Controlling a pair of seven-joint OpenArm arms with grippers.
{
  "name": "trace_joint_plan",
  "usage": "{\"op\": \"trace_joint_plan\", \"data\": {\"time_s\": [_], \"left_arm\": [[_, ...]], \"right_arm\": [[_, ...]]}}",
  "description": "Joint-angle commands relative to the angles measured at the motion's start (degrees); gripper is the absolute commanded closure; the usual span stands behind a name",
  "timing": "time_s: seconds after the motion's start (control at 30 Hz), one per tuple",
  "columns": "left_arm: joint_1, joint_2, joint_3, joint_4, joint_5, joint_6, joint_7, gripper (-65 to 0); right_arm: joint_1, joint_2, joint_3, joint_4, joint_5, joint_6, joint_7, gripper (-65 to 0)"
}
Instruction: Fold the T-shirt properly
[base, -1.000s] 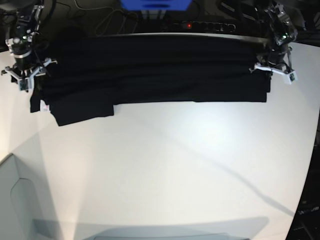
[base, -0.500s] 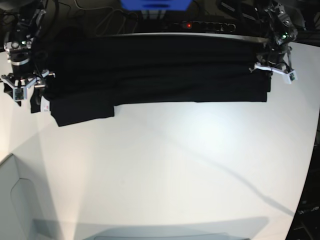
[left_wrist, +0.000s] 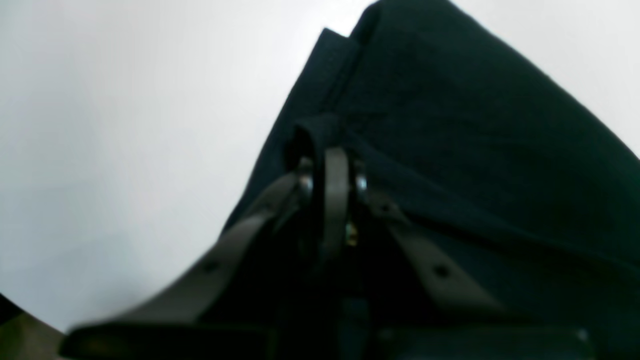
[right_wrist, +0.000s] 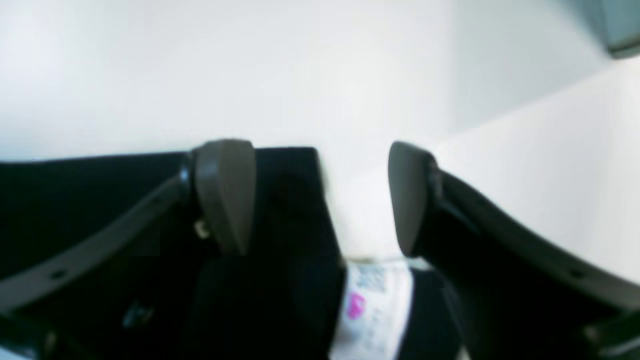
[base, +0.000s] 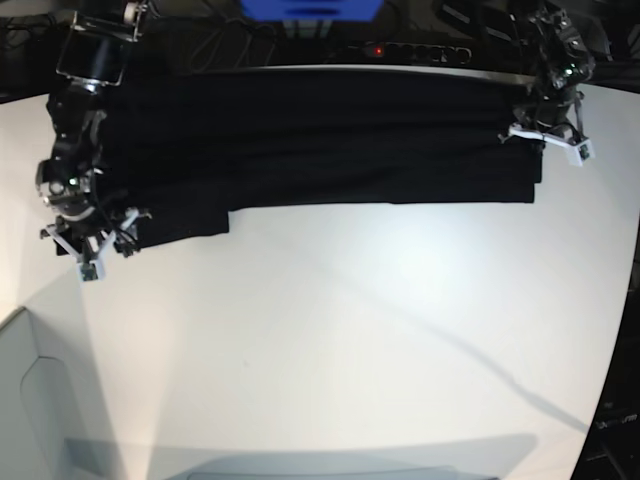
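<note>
White table (base: 350, 330): right gripper (right_wrist: 320, 195) gapes empty over T-shirt (base: 320, 140); left gripper (left_wrist: 332, 170) pinches its edge.

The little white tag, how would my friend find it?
Look at the white table, then the long black T-shirt across its far side. The white tag sits at the shirt's corner under the open right pincer; it alone is white with pink print.
</note>
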Motion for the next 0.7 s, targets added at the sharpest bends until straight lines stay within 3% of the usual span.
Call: {"op": "trace_joint_plan", "data": {"time_s": [0.0,0.2,0.3,0.47,0.5,0.67], "left_arm": [[0.31,-0.8,-0.53,0.96,-0.08,0.32,-0.82,-0.6],[0.31,-0.8,-0.53,0.96,-0.08,0.24,-0.82,-0.6],[0.13,-0.8,-0.53,0.96,-0.08,0.24,-0.82,-0.6],[-0.22,-0.89,-0.36,0.79,-0.08,0.24,-0.82,-0.6],[-0.22,-0.89,-0.36,0.79,-0.08,0.24,-0.82,-0.6],[-0.22,-0.98,-0.18,0.79,-0.08,0.24,-0.82,-0.6]], "right_arm": [[1.26,0.96,0.33,-0.3,0.25,-0.09,1.13,-42.3],[2.93,0.87,0.33,-6.81,0.25,-0.09,1.39,-40.4],[3.01,0.7,0.33,-7.51,0.25,-0.09,1.39,-29.1],[3.01,0.61,0.5,-6.1,0.25,-0.09,1.39,-2.7],[2.75,0.52,0.77,-4.61,0.25,-0.09,1.39,0.0],[-3.05,0.52,0.86,7.61,0.25,-0.09,0.95,0.0]]}}
